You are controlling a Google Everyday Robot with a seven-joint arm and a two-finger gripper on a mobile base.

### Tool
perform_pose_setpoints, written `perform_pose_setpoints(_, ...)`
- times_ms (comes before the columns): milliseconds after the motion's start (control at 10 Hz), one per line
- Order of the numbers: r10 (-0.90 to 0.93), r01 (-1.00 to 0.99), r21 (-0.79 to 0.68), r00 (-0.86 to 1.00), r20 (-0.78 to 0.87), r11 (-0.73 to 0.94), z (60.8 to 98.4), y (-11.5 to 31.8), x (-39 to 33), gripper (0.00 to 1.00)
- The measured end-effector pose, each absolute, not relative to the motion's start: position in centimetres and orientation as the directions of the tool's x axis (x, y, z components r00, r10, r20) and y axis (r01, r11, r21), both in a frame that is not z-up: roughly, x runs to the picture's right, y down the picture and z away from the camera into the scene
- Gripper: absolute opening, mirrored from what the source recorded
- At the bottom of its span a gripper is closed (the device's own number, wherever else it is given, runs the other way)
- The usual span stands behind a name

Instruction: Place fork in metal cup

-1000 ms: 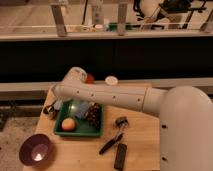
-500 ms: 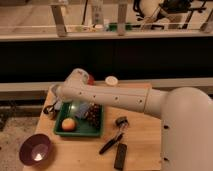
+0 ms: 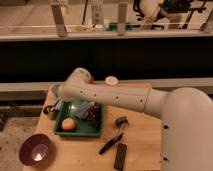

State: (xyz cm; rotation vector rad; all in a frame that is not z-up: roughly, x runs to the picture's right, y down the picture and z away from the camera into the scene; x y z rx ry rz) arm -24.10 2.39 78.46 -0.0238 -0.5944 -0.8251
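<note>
Gripper (image 3: 53, 107) hangs well above the wooden bench's (image 3: 145, 145) left edge, just beside the green tray (image 3: 80, 131); we cannot tell whether it holds anything. Our white arm (image 3: 115, 97) reaches across from the right. The metal cup (image 3: 48, 112) sits beneath the gripper, partly hidden.

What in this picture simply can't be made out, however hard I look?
Camera view:
- The gripper, left of the green tray: covered by the arm, so anything it carries is hidden.
- The fork: not identifiable; the black-handled utensil is too small to show its head.
- The small dark cup: too small to see inside.
- The robot's body: cut off by the right edge.
</note>
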Motion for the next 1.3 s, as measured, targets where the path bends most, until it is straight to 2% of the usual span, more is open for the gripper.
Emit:
perform_pose_setpoints(700,-0.720,0.762,0.177,0.470,0.510,0.623,79.0,1.7,-26.0,0.03)
perform_pose_setpoints(1300,-0.753,0.824,0.142,0.413,0.512,0.549,81.6,1.5,-28.1,0.03)
